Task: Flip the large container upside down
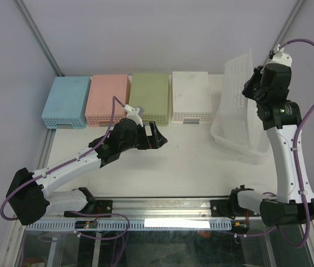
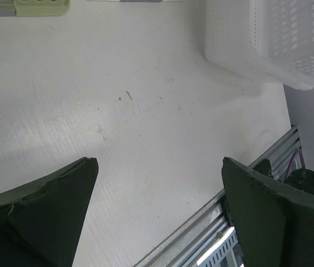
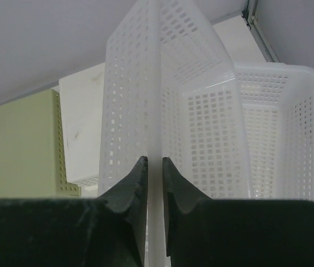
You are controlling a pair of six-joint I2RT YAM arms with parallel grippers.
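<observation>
The large container (image 1: 236, 105) is a white perforated basket at the right of the table, tipped up on one long side with its far rim raised. My right gripper (image 1: 255, 83) is shut on that raised rim; in the right wrist view the thin white rim (image 3: 155, 139) runs straight between the two dark fingers of the right gripper (image 3: 155, 161). My left gripper (image 1: 158, 136) hovers open over the middle of the table, well left of the basket. In the left wrist view the left gripper (image 2: 160, 164) holds nothing, and the basket's corner (image 2: 279, 39) shows at the upper right.
Four small upturned baskets line the back edge: blue (image 1: 65, 101), pink (image 1: 108, 98), green (image 1: 150, 97) and white (image 1: 191, 96). The table's aluminium front rail (image 1: 162, 208) runs along the near edge. A wall stands close behind the right basket.
</observation>
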